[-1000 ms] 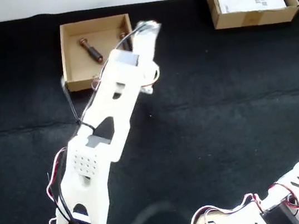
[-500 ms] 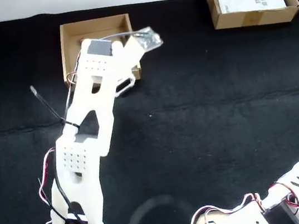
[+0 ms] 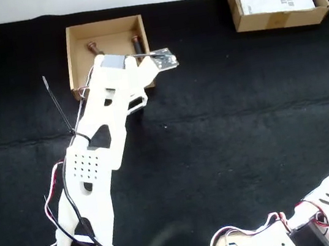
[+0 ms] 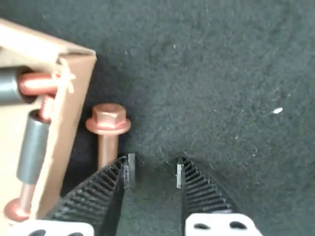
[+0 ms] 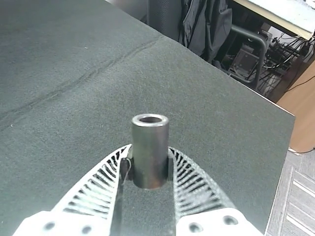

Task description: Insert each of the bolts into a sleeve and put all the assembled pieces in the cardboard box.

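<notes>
Left wrist view: my left claw is partway open with nothing in it, hanging over the mat. A loose bolt lies just beside one finger, right outside the box wall. Two sleeved bolts sit inside. My right claw is clamped on an upright sleeve.

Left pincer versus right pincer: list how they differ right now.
The left pincer is open and empty; the right pincer is shut on an upright grey sleeve. The left pincer is beside a loose bolt lying just outside the cardboard box; the right pincer is above bare black mat. Both are ribbed.
</notes>
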Robot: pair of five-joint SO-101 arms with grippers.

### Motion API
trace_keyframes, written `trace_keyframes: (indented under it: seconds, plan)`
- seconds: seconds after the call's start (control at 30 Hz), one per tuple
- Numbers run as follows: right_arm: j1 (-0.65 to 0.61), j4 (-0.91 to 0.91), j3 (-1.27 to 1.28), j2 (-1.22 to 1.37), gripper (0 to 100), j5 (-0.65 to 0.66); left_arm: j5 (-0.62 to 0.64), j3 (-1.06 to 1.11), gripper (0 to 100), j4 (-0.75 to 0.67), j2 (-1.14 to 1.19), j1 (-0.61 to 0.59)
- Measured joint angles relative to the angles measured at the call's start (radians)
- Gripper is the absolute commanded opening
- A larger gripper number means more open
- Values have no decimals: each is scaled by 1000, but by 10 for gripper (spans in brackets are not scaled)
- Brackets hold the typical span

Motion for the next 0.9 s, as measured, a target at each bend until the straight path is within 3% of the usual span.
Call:
trace_keyframes:
  seconds: [0.3,0.5,0.57,0.7,0.9]
  plan:
    - [0,0,0,0,7,0,-5,2,139,-164,26,0]
    - [0,0,0,0,7,23,-17,2,5,-253,100,-5]
    - [0,0,0,0,7,37,-63,2,10,-284,130,-3]
    - [0,0,0,0,7,44,-140,0,8,-311,160,-3]
    - [0,0,3,0,7,44,-135,-60,8,-295,167,-9]
